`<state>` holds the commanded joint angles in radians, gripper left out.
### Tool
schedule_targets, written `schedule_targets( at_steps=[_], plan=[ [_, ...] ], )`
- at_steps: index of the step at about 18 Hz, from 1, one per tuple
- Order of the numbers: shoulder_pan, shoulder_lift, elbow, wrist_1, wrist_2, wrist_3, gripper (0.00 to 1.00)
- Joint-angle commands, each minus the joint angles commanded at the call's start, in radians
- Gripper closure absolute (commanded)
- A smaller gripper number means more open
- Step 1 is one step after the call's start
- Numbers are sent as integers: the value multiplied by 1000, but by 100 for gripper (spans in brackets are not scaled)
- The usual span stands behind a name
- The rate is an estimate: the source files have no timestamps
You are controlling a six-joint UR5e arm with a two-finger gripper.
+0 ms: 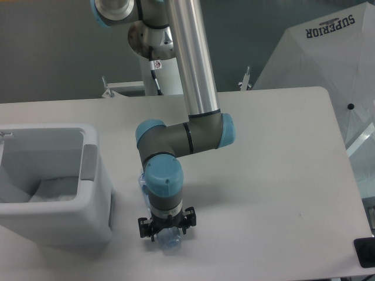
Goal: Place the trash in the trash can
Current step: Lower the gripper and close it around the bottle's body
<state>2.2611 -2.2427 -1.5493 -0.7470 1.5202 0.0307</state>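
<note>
1. Clear bluish plastic, the bottle [169, 244] lies on the tabletop near its front edge, just right of the trash can [99, 199], its length running front to back under the arm's wrist.
2. Only its two ends show: a bluish bit beside the wrist toward the can, and a rounded end poking out below the gripper [166, 234], toward the front edge.
3. The gripper points straight down over the bottle, its black fingers [145, 227] standing either side of the body. Whether they are pressed onto it or merely straddle it, I cannot tell (the wrist hides the contact).
4. Nothing lies inside the can at the tabletop's left edge, so by my reading no piece of trash is dealt with yet.
5. Step in hand, as I judge it: taking hold of the bottle, the only loose item.
6. The next move calls for a firm pinch across the slim body, a lift high enough to clear the can's thick rim, then a short carry left over the opening before letting go.
7. A thin plastic bottle may buckle or slip, so a centred grip matters.
</note>
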Motion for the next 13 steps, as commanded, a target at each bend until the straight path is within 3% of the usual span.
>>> schedule_targets(
  at_steps=[13],
  plan=[
    [0,0,-3,0,2,-3,26]
  ],
)
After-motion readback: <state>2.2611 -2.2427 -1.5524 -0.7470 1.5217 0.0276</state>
